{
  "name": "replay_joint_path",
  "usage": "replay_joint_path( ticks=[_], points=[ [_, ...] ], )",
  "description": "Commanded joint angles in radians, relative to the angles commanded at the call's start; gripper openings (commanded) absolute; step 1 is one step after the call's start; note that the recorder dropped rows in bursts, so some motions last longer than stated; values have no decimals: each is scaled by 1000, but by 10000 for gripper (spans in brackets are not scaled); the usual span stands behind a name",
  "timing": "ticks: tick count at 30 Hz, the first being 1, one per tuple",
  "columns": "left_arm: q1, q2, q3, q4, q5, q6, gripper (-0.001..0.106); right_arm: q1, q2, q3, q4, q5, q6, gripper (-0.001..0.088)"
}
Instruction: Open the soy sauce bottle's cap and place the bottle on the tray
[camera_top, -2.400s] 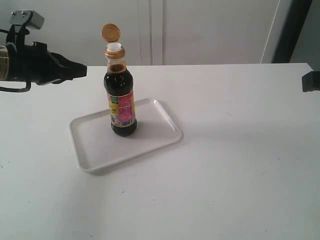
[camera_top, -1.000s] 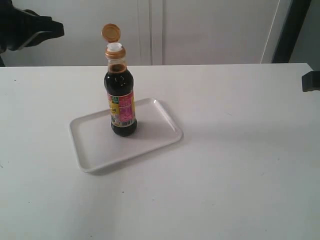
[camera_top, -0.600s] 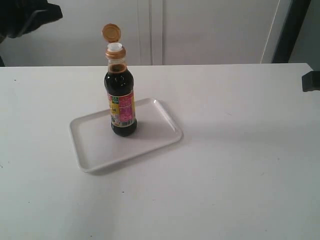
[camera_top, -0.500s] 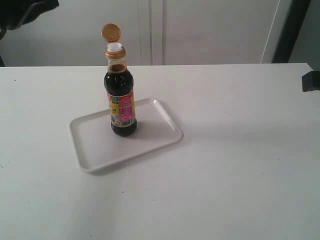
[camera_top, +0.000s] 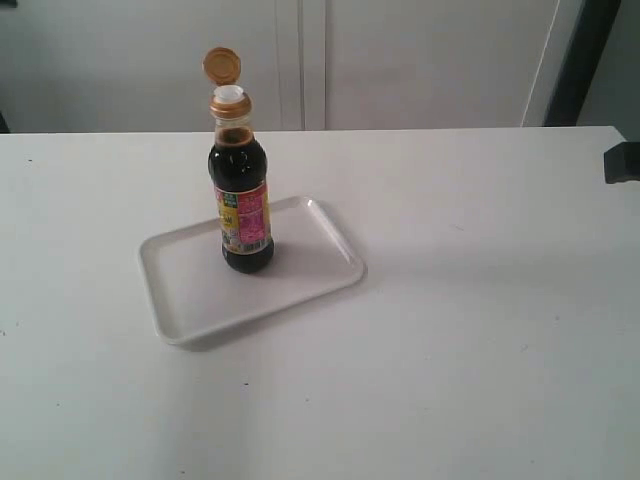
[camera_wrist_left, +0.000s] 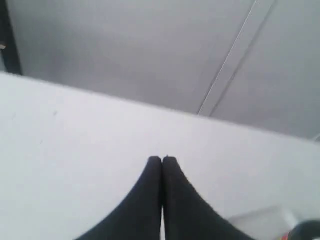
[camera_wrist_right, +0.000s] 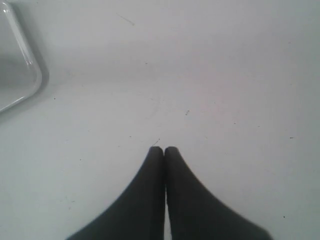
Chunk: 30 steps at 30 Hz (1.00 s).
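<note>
At the left of the exterior view the white desk (camera_top: 480, 330) lies bare up to the tray (camera_top: 190, 300), a flat white rectangle with rounded corners and a low rim, set at a slant on the desk left of centre. The soy sauce bottle (camera_top: 241, 215) stands upright inside the tray, toward its far side, its base resting on the tray floor; dark liquid fills it up to the shoulders, and a pink-red and yellow label wraps the lower body. The cap (camera_top: 222, 66) is flipped open, its amber round lid standing up on its hinge above the exposed white spout. Nothing touches the bottle. Further right the desk carries only the tray's faint shadow, and a small dark block (camera_top: 622, 162) cuts in at the right edge. In the left wrist view the left gripper (camera_wrist_left: 161, 160) hangs above the desk with its jaws pressed together and nothing between them; a corner of the tray (camera_wrist_left: 260, 220) and a blurred sliver of the bottle sit beyond it. In the right wrist view the right gripper (camera_wrist_right: 164, 150) is likewise closed tip to tip on nothing, over bare desk, with the tray's rounded rim (camera_wrist_right: 31, 80) well apart from it.
</note>
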Motion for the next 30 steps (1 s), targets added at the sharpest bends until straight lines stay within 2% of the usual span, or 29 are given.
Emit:
replay_joint_path(
  ticks=[3, 7, 9, 14, 24, 30],
  points=[
    [0, -51, 0, -64, 70, 126, 0, 0, 0, 0, 0, 0, 0, 0],
    [0, -108, 0, -183, 78, 356, 0, 0, 0, 0, 0, 0, 0, 0],
    [0, -134, 0, -228, 79, 405, 0, 0, 0, 0, 0, 0, 0, 0],
    [0, -181, 0, -231, 97, 406, 0, 0, 0, 0, 0, 0, 0, 0],
    [2, -186, 0, -221, 213, 408, 0, 0, 0, 0, 0, 0, 0, 0],
    [2, -205, 10, -209, 239, 406, 0, 0, 0, 0, 0, 0, 0, 0]
  ],
)
